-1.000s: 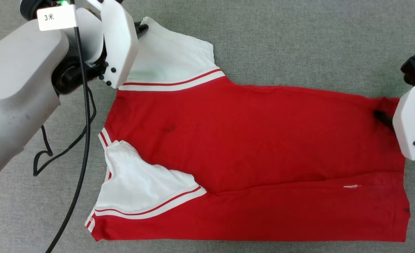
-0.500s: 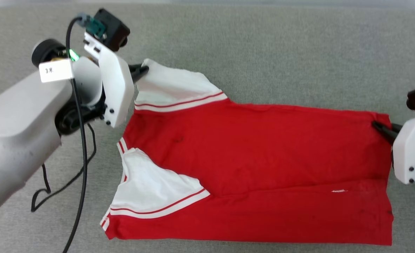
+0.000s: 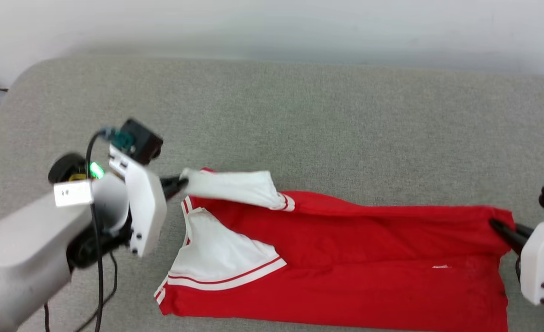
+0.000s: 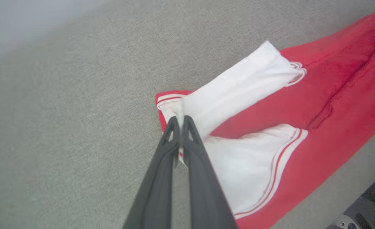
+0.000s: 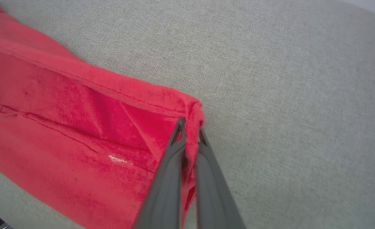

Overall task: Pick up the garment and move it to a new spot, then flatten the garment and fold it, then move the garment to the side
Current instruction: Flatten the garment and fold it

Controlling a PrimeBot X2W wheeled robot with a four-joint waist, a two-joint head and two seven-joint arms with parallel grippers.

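The garment (image 3: 355, 272), a red shirt with white striped sleeves, lies lengthwise on a grey fabric surface, its far edge raised off it. My left gripper (image 3: 180, 180) is shut on the tip of the far white sleeve (image 3: 235, 186), held up at the left; the left wrist view shows the cloth pinched between the fingertips (image 4: 181, 122). My right gripper (image 3: 495, 224) is shut on the far hem corner at the right; in the right wrist view (image 5: 190, 133) red cloth bunches between the fingers. The near sleeve (image 3: 221, 260) lies flat on the red body.
The grey fabric surface (image 3: 299, 129) stretches behind the shirt to a pale wall (image 3: 272, 23). Its rounded corner is at the far left (image 3: 18, 78). A black cable (image 3: 99, 286) hangs from my left arm.
My right gripper has shut on the hem corner. Both grippers have lifted the shirt's far edge, so the far sleeve now hangs folded toward the body. The camera view has tilted up.
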